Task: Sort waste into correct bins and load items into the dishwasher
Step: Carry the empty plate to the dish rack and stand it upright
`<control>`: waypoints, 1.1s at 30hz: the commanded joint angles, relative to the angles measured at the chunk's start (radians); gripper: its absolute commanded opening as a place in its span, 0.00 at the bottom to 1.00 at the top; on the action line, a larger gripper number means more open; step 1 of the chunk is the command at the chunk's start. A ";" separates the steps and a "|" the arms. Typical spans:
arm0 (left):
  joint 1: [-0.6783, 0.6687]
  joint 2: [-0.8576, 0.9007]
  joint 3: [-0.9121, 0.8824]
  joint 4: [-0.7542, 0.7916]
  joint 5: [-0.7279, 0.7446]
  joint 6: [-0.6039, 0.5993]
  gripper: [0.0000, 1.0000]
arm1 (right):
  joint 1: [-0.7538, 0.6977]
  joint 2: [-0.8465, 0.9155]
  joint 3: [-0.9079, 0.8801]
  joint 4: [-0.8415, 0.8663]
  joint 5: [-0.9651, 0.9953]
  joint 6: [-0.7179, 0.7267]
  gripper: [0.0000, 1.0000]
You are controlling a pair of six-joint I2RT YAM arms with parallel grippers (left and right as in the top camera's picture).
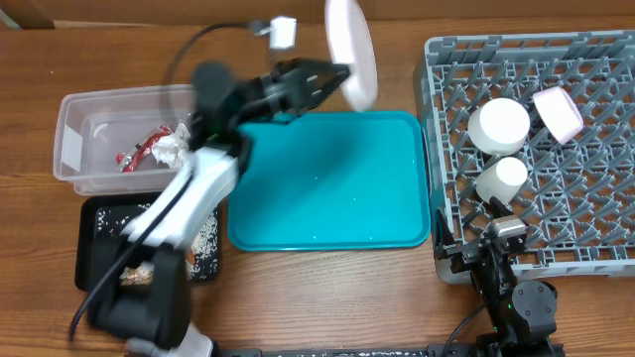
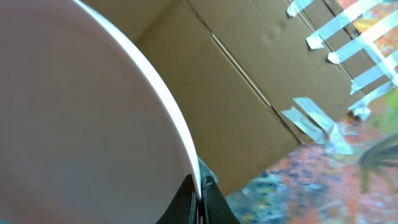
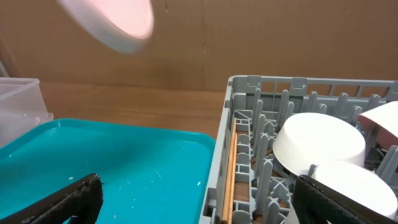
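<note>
We list: clear tub (image 1: 74,149) at nine o'clock, holding wrapper (image 1: 139,152) and napkin (image 1: 172,149); left gripper (image 1: 340,75) pinching the plate (image 1: 352,45) edge-on, twelve o'clock of teal tray (image 1: 327,188) (for slotting between pegs, we judge); dish rack (image 1: 526,45) at three o'clock; right gripper (image 3: 198,190) wide, empty.

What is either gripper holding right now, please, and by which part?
The left gripper pinches the white plate by its rim, lifted in the air; the right gripper is open and holds nothing.
</note>
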 commanded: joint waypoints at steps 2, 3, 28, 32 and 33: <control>-0.114 0.170 0.249 0.016 -0.014 -0.108 0.04 | -0.001 -0.008 -0.004 0.004 0.002 -0.004 1.00; -0.135 0.201 0.283 0.014 -0.015 -0.111 0.04 | -0.001 -0.008 -0.004 0.004 0.002 -0.004 1.00; -0.273 0.417 0.370 -0.127 -0.184 -0.097 1.00 | -0.001 -0.008 -0.004 0.004 0.002 -0.004 1.00; -0.230 0.369 0.387 -0.257 -0.169 0.001 1.00 | -0.001 -0.008 -0.004 0.004 0.002 -0.004 1.00; -0.219 0.343 0.389 -0.325 -0.182 0.044 1.00 | -0.001 -0.008 -0.004 0.004 0.002 -0.004 1.00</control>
